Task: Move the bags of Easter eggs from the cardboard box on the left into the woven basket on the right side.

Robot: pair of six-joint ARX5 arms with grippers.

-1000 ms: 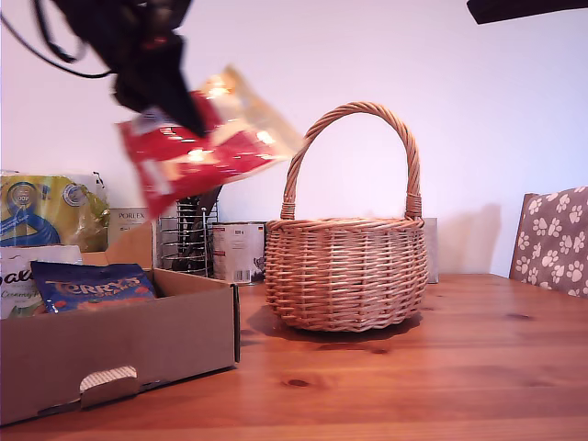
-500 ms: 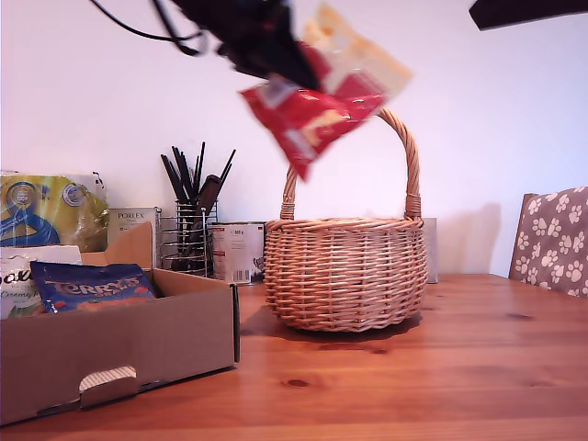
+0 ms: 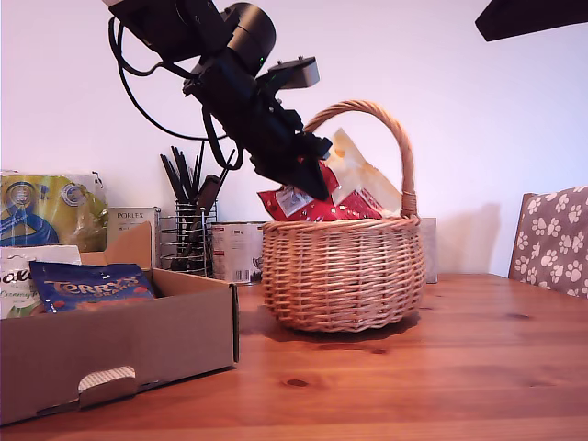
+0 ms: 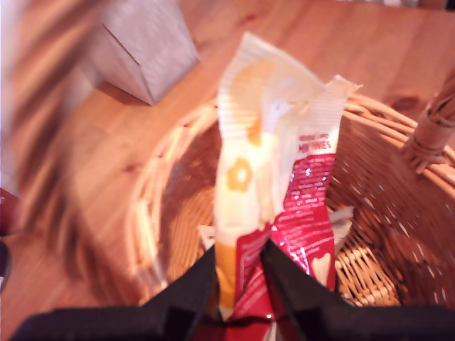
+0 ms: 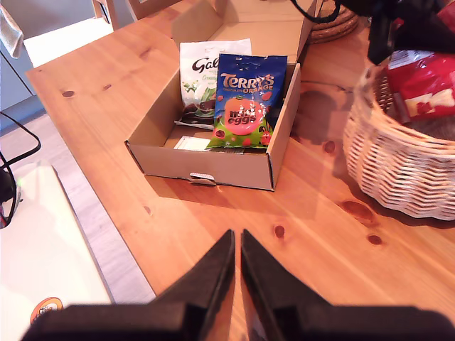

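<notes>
Brown corrugated cardboard box (image 3: 119,344), nearest at the exterior view's 8 o'clock, holds a dark blue Terry's egg bag (image 3: 87,285) and a white bag (image 3: 23,276) yet to move. Beyond it, my first gripper (image 3: 312,184), clamped on a red and cream crinkly bag (image 3: 340,197), has swung across from above the box and now lowers it into the round tan wicker basket (image 3: 344,276) at centre, ready to let go. My second gripper (image 5: 237,273) hangs pinched together and empty above the wooden table (image 5: 355,256).

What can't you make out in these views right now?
- Basket floor: exterior view, wall hides it; first wrist view, red bag covers it.
- White bag in the box: blue bag overlaps it; exterior view's left edge crops it.
- Small print on the red bag: blurred.
- Tool tips: hidden behind the bag.
</notes>
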